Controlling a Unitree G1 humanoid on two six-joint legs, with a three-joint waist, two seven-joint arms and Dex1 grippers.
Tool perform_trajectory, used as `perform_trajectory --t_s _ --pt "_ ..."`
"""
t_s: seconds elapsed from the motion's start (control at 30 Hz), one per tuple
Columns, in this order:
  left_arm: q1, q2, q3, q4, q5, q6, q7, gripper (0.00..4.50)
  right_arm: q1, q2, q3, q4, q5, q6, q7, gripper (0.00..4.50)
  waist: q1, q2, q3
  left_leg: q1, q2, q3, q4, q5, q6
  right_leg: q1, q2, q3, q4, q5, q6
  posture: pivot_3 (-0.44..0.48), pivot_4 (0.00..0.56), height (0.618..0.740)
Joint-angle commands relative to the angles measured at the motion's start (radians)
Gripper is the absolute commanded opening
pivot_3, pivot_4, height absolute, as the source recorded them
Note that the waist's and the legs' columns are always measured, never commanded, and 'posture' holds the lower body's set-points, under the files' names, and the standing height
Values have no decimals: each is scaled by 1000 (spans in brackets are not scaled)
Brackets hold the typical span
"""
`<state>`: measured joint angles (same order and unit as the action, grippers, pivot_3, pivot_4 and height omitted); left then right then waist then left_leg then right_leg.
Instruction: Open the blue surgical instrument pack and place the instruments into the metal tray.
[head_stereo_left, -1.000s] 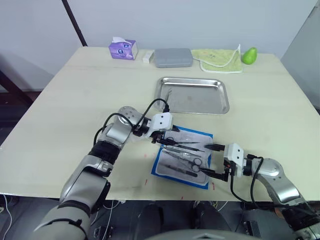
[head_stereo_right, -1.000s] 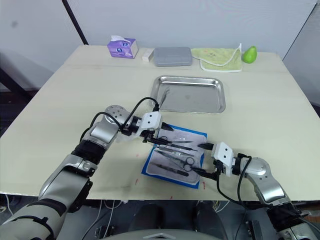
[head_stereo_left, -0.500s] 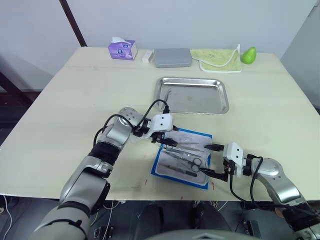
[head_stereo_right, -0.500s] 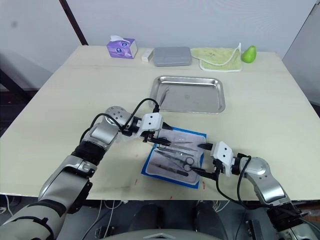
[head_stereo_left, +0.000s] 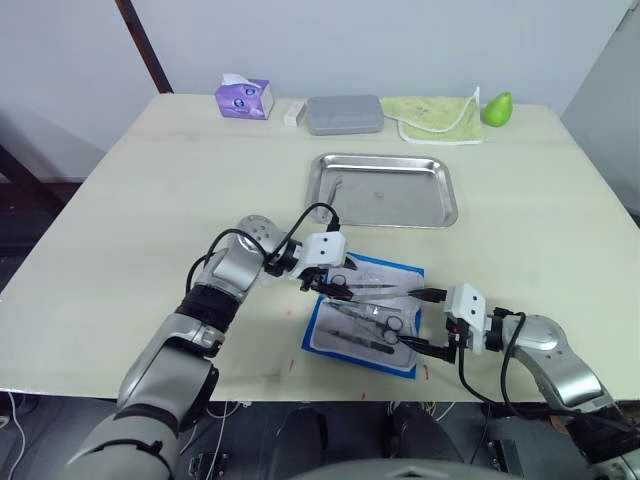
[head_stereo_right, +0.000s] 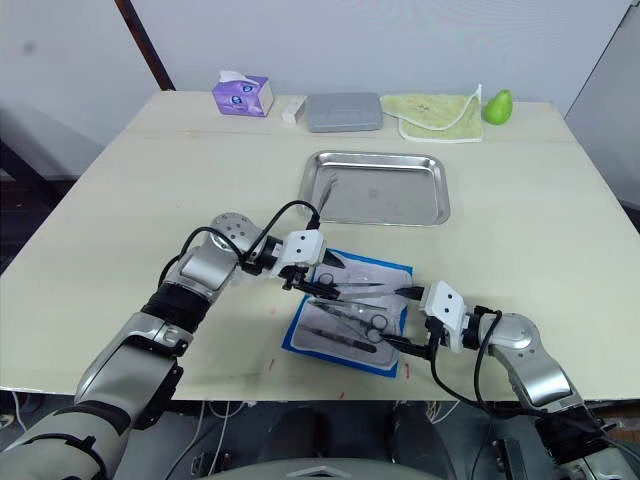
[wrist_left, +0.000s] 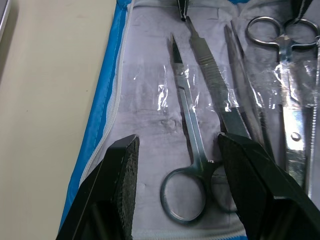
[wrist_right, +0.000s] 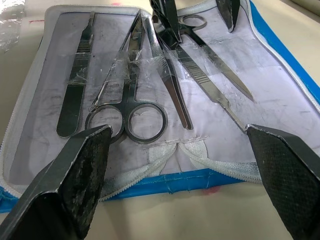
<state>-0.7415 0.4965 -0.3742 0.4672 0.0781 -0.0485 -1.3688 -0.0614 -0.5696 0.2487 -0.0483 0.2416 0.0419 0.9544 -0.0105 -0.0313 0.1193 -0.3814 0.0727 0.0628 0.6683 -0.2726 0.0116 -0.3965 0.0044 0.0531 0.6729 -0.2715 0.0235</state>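
we saw the blue surgical instrument pack (head_stereo_left: 365, 315) lying unfolded, the instruments (wrist_left: 192, 150) inside; left gripper (wrist_left: 177, 195) and right gripper (wrist_right: 175, 165) both spread, grasping nothing.

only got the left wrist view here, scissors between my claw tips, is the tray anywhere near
Observer: The metal tray lies just beyond the blue surgical instrument pack, farther from the robot.
Operator: anything in it yet
Observer: It holds one instrument; the others lie on the pack's pale lining.
Operator: where's the other claw
Observer: The right claw is open at the pack's near right edge, while your left claw is open over the scissors.
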Motion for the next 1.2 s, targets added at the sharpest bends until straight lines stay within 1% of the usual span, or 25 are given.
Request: perform_trajectory --t_s 0.03,0.13,0.2,0.27,0.37,0.6,0.8,1.2 --pt "-11 -4 -16 10 24 1 20 2671 40 -20 49 44 -70 54 2 4500 0 0 0 0 0 0 0 0 0 0 0 0 0 0 0 0 150 736" --pt "-4 -7 -31 13 28 26 4 2671 42 -21 49 43 -70 55 2 4500 0 0 0 0 0 0 0 0 0 0 0 0 0 0 0 0 150 736" --pt "1 -8 -44 18 37 46 -3 2113 43 -21 48 42 -69 56 1 4500 0 0 0 0 0 0 0 0 0 0 0 0 0 0 0 0 150 736" --pt "5 -8 -55 26 47 49 0 1456 47 -22 48 38 -70 56 1 4500 1 1 0 0 0 0 0 0 0 0 0 0 0 0 0 0 150 736" --pt "3 -14 -68 50 57 49 4 44 50 -22 49 34 -70 58 0 4500 4 1 -1 0 0 0 0 0 0 0 0 0 0 -1 -1 0 150 736" --pt "-18 -27 -76 75 64 54 15 44 54 -20 50 24 -72 65 -1 4500 9 2 -2 1 0 0 0 0 0 1 0 0 0 -1 -2 0 150 736" --pt "-57 -19 -73 59 56 88 0 44 45 -12 66 32 -90 74 -10 4500 11 2 -2 0 0 0 0 0 0 1 0 0 0 -2 -3 0 150 736" --pt "-162 -10 -107 99 68 104 -74 44 22 -8 96 68 -119 89 -23 4500 1 1 -2 0 0 -1 0 0 0 0 1 0 0 -2 -3 0 150 736"
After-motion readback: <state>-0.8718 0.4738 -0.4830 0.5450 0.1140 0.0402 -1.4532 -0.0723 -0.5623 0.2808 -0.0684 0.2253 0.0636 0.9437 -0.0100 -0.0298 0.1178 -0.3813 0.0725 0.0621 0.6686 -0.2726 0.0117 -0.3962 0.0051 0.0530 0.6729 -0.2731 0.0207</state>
